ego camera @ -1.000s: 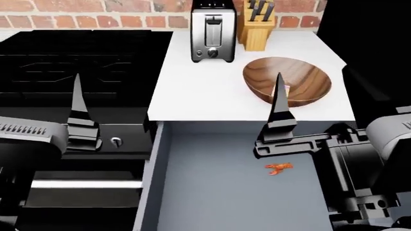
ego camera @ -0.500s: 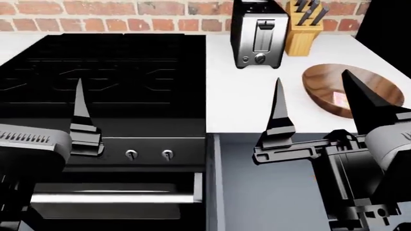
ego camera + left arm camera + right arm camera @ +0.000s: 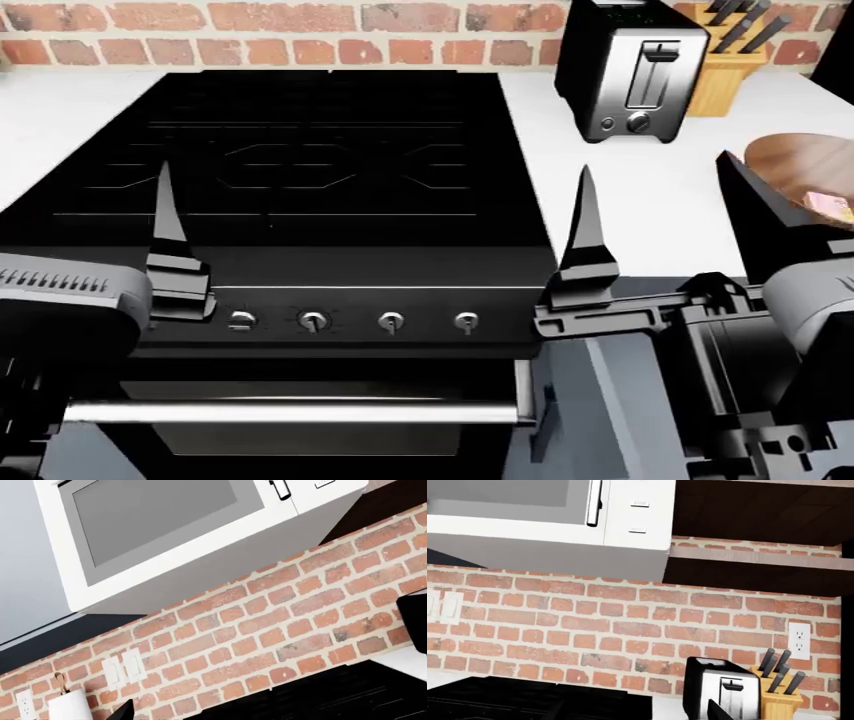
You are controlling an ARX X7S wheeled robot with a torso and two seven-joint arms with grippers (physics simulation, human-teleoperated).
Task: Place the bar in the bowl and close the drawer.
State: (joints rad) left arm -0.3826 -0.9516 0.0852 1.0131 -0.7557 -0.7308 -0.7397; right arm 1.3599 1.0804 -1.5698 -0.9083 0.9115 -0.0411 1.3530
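The bar (image 3: 830, 205) lies inside the wooden bowl (image 3: 787, 160), a pink sliver showing at the far right edge of the head view, and the bowl sits on the white counter (image 3: 641, 210) to the right of the black stove (image 3: 307, 170). Only a strip of the grey-blue drawer (image 3: 587, 410) shows below the counter edge, beside the oven's one silver handle (image 3: 294, 412). Both arms are raised with fingers pointing up: the left gripper (image 3: 167, 250) shows a single dark finger, so I cannot tell whether it is parted or closed, while the right gripper (image 3: 667, 235) has its two fingers spread well apart, holding nothing. Four knobs (image 3: 390, 322) line the stove front. Behind the bowl stand one chrome toaster (image 3: 627, 70) and one knife block (image 3: 727, 60) against the brick wall (image 3: 627, 625). The wrist views add one microwave (image 3: 547, 515), two outlets (image 3: 798, 640) and a paper towel roll (image 3: 70, 705).
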